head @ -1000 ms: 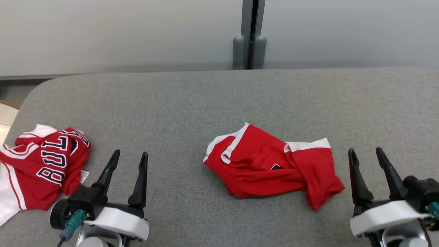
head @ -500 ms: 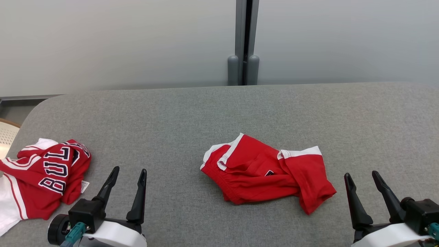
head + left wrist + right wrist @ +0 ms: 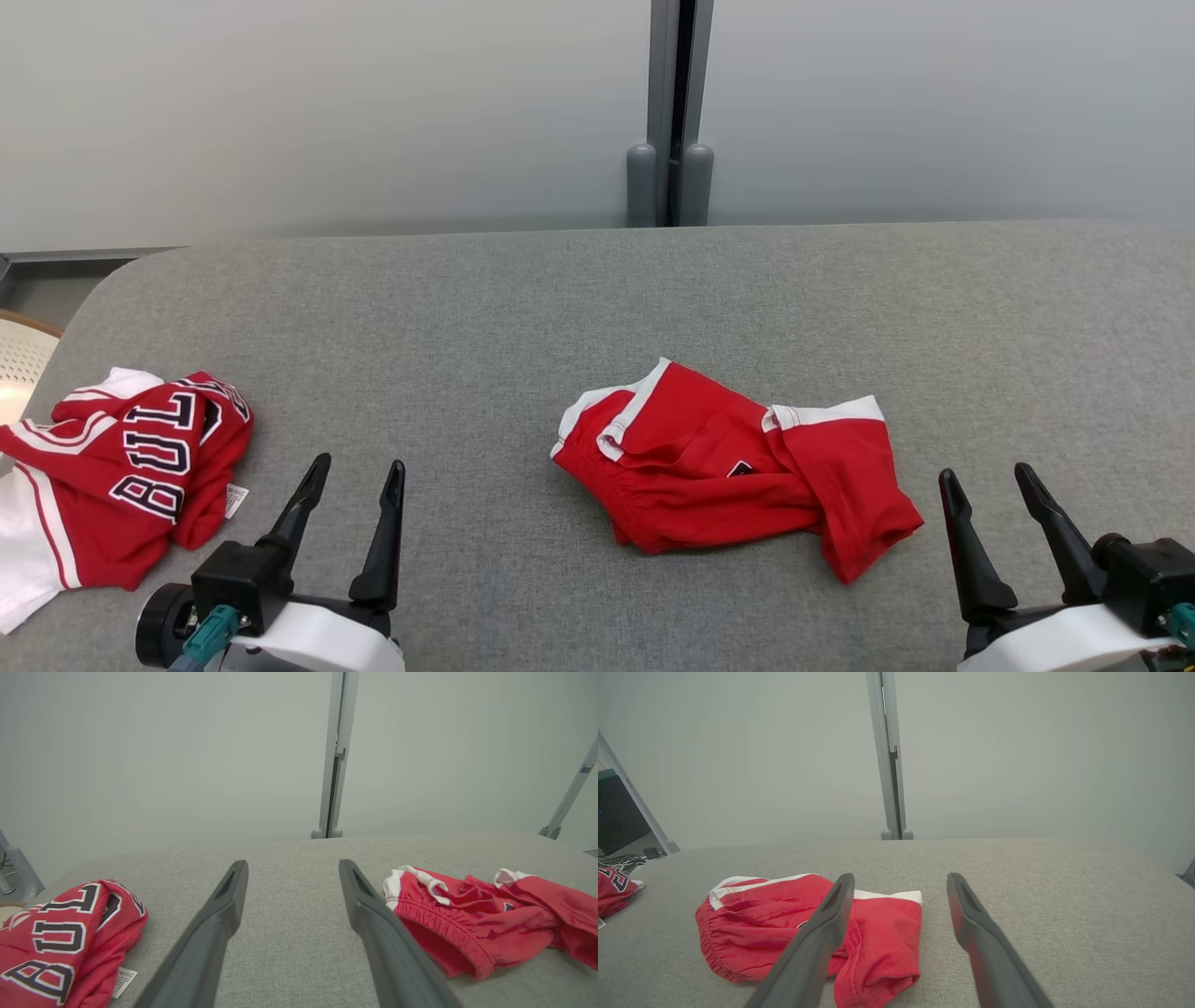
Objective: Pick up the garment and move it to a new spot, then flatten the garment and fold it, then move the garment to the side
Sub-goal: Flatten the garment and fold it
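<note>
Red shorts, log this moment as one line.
red shorts: crumpled, ungrasped | left gripper: open, empty | right gripper: open, empty | jersey: far left

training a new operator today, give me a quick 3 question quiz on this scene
1. True or false: the left gripper is shut on the red shorts.
2. Multiple choice: where does the lettered jersey lie on the grey surface?
A. at its left end, beyond the left gripper
B. midway between the two grippers
C. on top of the red shorts
3. Short answer: which gripper is nearer the red shorts?

Key
1. False: it is open and apart from them.
2. A
3. The right gripper, also open.
</note>
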